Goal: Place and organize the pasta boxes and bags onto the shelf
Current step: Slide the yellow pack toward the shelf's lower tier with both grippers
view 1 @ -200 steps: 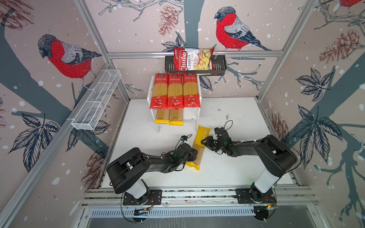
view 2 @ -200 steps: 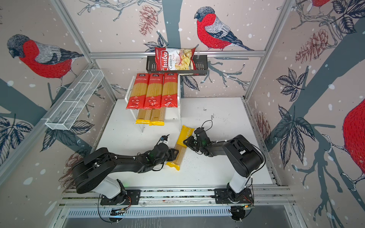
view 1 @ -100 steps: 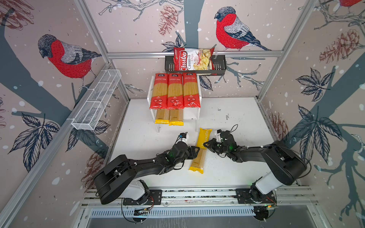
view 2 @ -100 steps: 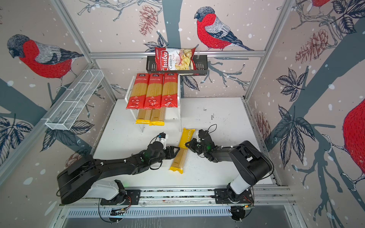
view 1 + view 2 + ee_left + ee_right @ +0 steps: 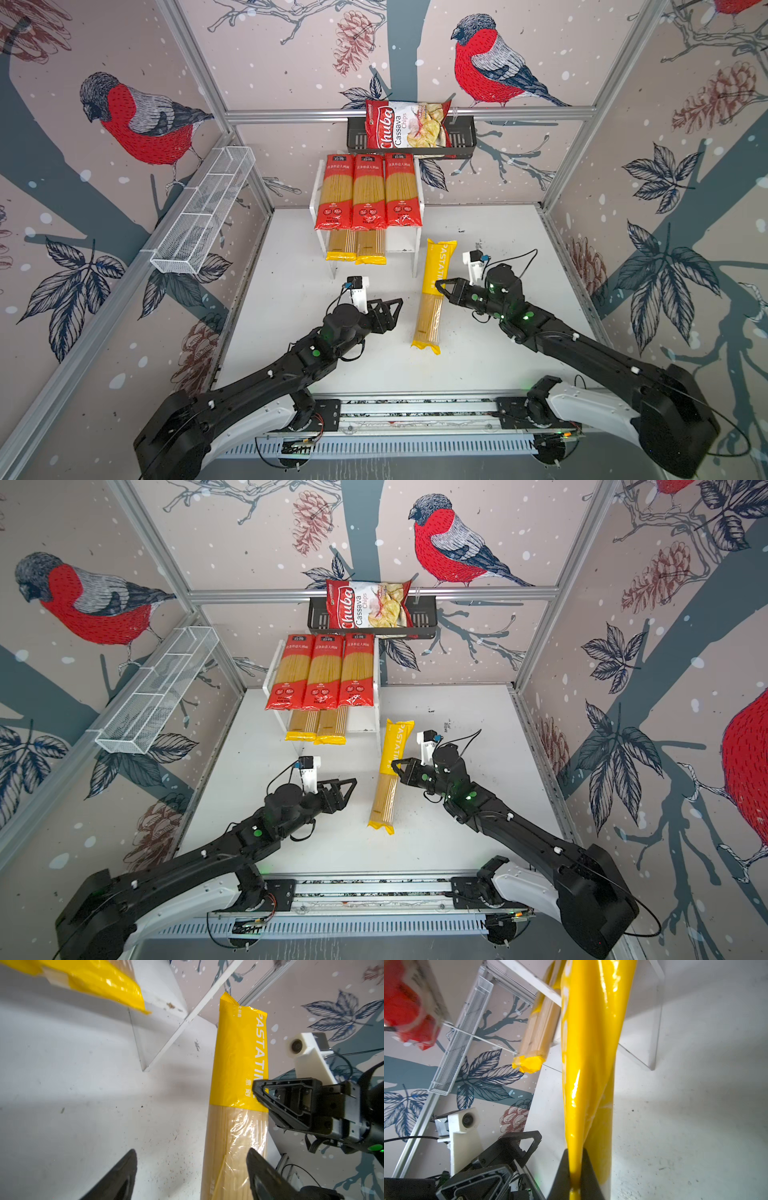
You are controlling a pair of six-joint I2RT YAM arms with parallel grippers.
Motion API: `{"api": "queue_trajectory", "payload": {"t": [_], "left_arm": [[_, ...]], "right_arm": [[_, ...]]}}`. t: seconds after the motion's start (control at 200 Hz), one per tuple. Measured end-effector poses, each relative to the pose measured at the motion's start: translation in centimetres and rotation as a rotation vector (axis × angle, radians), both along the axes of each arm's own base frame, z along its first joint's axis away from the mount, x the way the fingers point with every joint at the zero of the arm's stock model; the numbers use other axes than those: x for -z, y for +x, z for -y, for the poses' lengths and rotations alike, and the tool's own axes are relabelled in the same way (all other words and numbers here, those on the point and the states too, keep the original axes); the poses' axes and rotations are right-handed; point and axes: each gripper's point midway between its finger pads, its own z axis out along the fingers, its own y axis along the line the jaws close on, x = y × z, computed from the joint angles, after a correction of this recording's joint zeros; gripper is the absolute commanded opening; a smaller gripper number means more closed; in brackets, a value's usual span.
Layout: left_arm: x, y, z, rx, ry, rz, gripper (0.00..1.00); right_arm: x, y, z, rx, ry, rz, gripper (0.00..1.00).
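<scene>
Left gripper [image 5: 397, 313] backing off toward frame left, jaws spreading wide, gripping nothing. Right gripper [image 5: 439, 286] clamping film edge of yellow packet [image 5: 430, 307] at frame centre, likely steering it toward free slot on shelf [image 5: 402, 242] lower tier.

Both top views: high over near edge, looked down across table [image 5: 291, 266] to far shelf [image 5: 401, 243], near-identical field. Left wrist: low, close, faced yellow packet [image 5: 234, 1064], right gripper [image 5: 256, 1089]. Right wrist: closer, looked along packet toward shelf, left gripper [image 5: 525, 1154]

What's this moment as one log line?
left gripper: open, empty | right gripper: shut on loose yellow packet | shelf: three red packets top, two yellow packets below
</scene>
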Motion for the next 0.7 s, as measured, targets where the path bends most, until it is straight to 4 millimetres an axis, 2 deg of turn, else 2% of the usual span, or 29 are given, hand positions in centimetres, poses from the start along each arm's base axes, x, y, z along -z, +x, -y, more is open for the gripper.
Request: {"api": "queue_trajectory", "payload": {"t": [0.095, 0.2, 0.505, 0.7], "left_arm": [[-2.1, -0.5, -0.4, 0.012, -0.043, 0.056, 0.92], [-3.2, -0.8, -0.8, 0.020, -0.071, 0.089, 0.94], [-1.5, 0.0, -3.1, -0.027, -0.153, 0.047, 0.95], [-1.9, 0.1, -3.4, -0.028, -0.182, 0.051, 0.95]], "right_arm": [[-1.5, -0.5, -1.1, -0.042, 0.005, 0.034, 0.00], [-2.6, -0.8, -2.6, -0.085, 0.019, 0.044, 0.00], [-3.7, 0.5, -6.8, -0.166, 0.049, 0.057, 0.00], [-3.9, -1.0, -7.6, -0.212, 0.056, 0.058, 0.00]]}}
